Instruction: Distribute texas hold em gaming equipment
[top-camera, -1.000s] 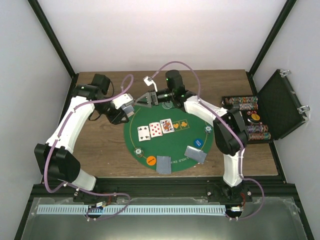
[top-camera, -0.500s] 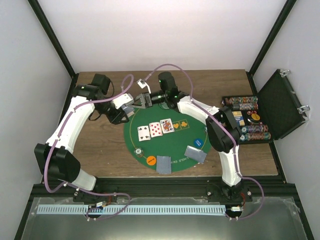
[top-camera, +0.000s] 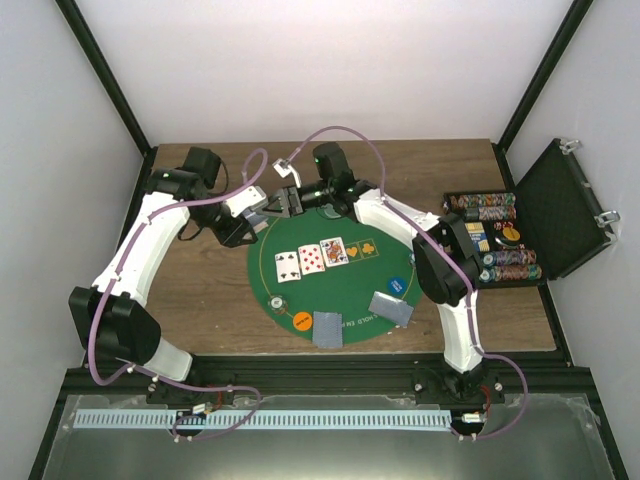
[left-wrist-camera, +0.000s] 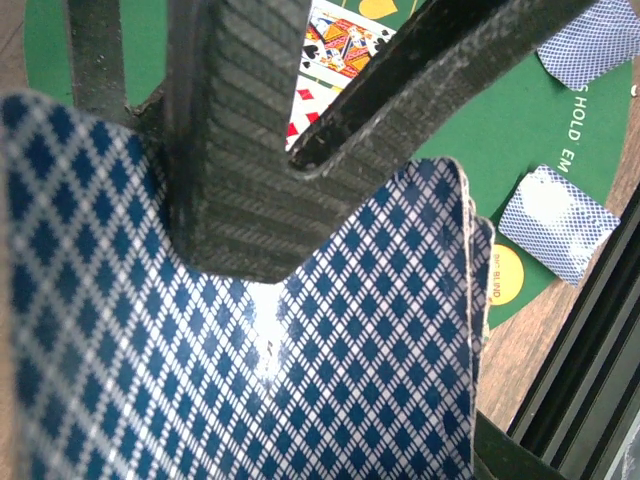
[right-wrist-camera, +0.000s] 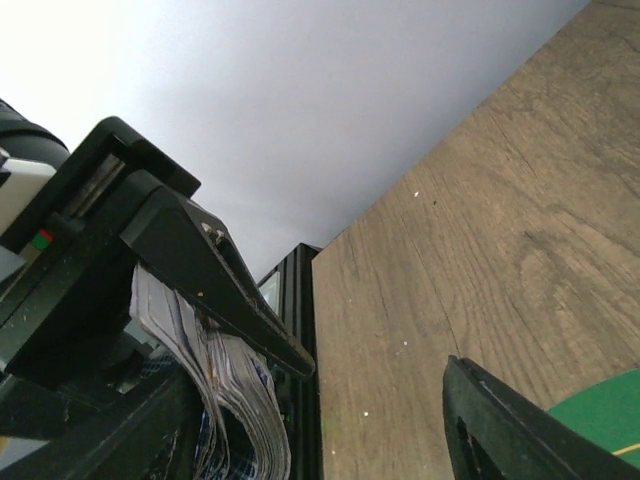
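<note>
- Presently, left gripper (top-camera: 256, 218) jaws pinch the blue-backed card deck (left-wrist-camera: 300, 380).
- Right gripper (top-camera: 272, 206) jaws spread, one finger lying over the card deck.
- Three face-up cards (top-camera: 312, 258) lie on green mat (top-camera: 345, 295).

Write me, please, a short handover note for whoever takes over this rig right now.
Left gripper: shut on the deck, above the mat's far-left edge.
Right gripper: open, at the deck's top.
Done: three face-up cards mid-mat; two face-down hands at the near edge; orange disc and blue disc placed.
To do: probably more board cards; chips in the case.
</note>
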